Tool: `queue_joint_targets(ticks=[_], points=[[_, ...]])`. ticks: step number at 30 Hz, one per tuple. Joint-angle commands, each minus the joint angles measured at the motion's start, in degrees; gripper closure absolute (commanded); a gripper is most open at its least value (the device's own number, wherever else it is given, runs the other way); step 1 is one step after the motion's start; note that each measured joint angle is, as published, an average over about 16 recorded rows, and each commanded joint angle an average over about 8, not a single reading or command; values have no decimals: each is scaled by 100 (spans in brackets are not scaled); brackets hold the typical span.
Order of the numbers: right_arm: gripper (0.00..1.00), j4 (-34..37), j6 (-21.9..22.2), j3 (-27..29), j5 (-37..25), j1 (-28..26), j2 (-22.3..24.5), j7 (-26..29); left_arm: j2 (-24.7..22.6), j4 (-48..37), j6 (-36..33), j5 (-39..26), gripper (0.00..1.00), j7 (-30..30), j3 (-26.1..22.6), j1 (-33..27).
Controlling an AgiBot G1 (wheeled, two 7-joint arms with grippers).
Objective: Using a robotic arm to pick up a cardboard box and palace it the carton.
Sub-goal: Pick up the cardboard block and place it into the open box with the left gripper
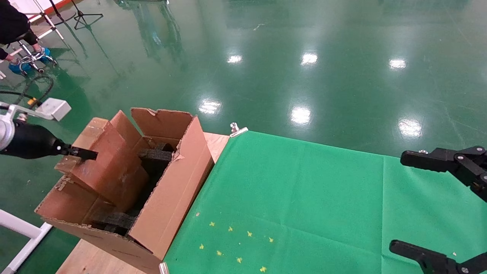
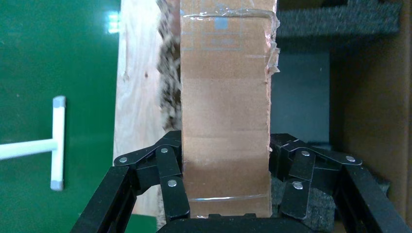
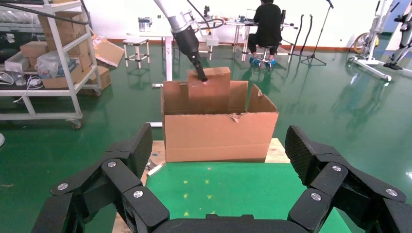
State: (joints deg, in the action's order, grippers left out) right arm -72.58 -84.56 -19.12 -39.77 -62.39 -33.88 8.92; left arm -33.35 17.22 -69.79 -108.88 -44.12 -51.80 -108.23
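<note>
The left gripper [image 2: 226, 194] is clamped on the box [image 1: 104, 163], one finger pressed flat against each long side face near the upper end. The box stands upright and slightly tilted, lower part already inside the carton [image 1: 171, 198], upper part above the carton's flaps. Inside the carton, black foam blocks [image 1: 154, 156] lie beside and below the box. The carton sits at the edge of the worktop [image 1: 296, 205] that lies toward the robot's left, on bare wood beside the green cloth.

The right gripper [image 3: 218, 179] is idle, fingers apart and holding nothing, on the far side of the worktop from the carton.

Judged status: placement is in progress; release not yet due.

Risks from this point:
- Lower edge of the box may land on a foam block instead of the gap between blocks; cause: tilt or sideways offset during descent
- Box may catch a ragged flap; cause: little room between the box and the flap nearest the arm
- Box may slip in the grasp; cause: smooth taped faces
- Early release may leave the box leaning or toppled against the carton wall
</note>
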Motion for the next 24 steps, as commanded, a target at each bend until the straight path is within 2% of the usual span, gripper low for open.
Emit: queue_joint_targets(ticks=[1, 24], points=[[0, 0, 0, 0, 0, 0, 0, 0, -59, -139, 38, -14, 100, 43, -14, 26], [0, 0, 1, -3, 2, -1, 1, -1, -544, -1305, 752, 251, 100, 353, 123, 632]])
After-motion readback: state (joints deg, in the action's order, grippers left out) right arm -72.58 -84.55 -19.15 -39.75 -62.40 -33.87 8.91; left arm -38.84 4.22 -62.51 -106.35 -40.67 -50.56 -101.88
